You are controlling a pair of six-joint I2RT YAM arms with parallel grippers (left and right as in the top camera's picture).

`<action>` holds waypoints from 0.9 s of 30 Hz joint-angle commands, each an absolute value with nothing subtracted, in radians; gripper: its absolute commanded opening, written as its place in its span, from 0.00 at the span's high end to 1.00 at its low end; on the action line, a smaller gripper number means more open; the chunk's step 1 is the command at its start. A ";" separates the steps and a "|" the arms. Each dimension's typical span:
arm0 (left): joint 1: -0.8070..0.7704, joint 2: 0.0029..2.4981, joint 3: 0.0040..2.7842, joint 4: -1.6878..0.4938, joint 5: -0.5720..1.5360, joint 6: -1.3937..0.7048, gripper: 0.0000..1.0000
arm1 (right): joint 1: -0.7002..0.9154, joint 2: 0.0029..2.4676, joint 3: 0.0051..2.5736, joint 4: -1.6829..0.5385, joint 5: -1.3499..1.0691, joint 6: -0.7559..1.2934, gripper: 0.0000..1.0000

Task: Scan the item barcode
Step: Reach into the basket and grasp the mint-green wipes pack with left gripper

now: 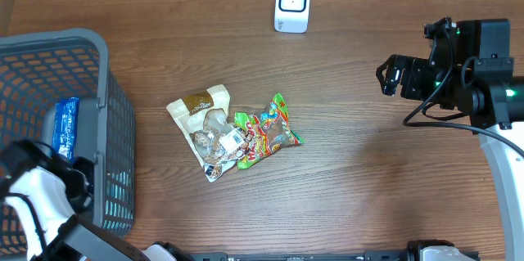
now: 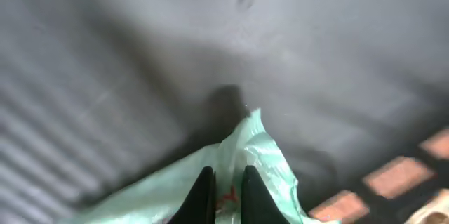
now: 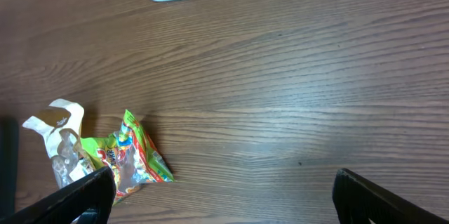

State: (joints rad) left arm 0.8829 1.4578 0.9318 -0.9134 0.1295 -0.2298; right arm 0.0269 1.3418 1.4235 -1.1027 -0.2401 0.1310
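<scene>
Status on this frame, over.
Left gripper shut on pale green packet in basket. Right gripper open, empty, over table. Scanner unblocked; two snack packets lie mid-table.

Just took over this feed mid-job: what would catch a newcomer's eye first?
A green packet and a beige packet lie touching in the middle of the table. On the left, the left gripper is down inside the grey basket, shut on a pale green wrapper. A white scanner stands at the far side.

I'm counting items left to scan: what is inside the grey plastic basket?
A blue packet lies in the grey plastic basket; the left gripper pinches a pale green wrapper there. The left arm hides the basket's near corner.
</scene>
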 commanded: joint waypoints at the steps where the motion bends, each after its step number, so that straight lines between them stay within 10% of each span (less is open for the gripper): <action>1: 0.876 1.451 1.153 -0.980 0.131 -0.232 0.96 | 0.027 1.338 1.439 -1.103 -0.249 0.133 0.00; 11: 0.871 1.451 1.462 -1.202 0.131 -0.180 0.94 | 0.027 1.338 1.439 -1.102 -0.249 0.133 0.00; 14: 0.863 1.451 1.390 -1.227 0.132 -0.164 0.25 | 0.027 1.338 1.439 -1.098 -0.249 0.133 0.00; 16: 0.858 1.451 1.310 -1.222 0.165 -0.164 0.05 | 0.027 1.338 1.439 -1.097 -0.249 0.133 0.00; 27: 0.855 1.451 0.863 -0.991 0.200 -0.261 0.04 | 0.027 1.338 1.439 -1.092 -0.249 0.133 0.00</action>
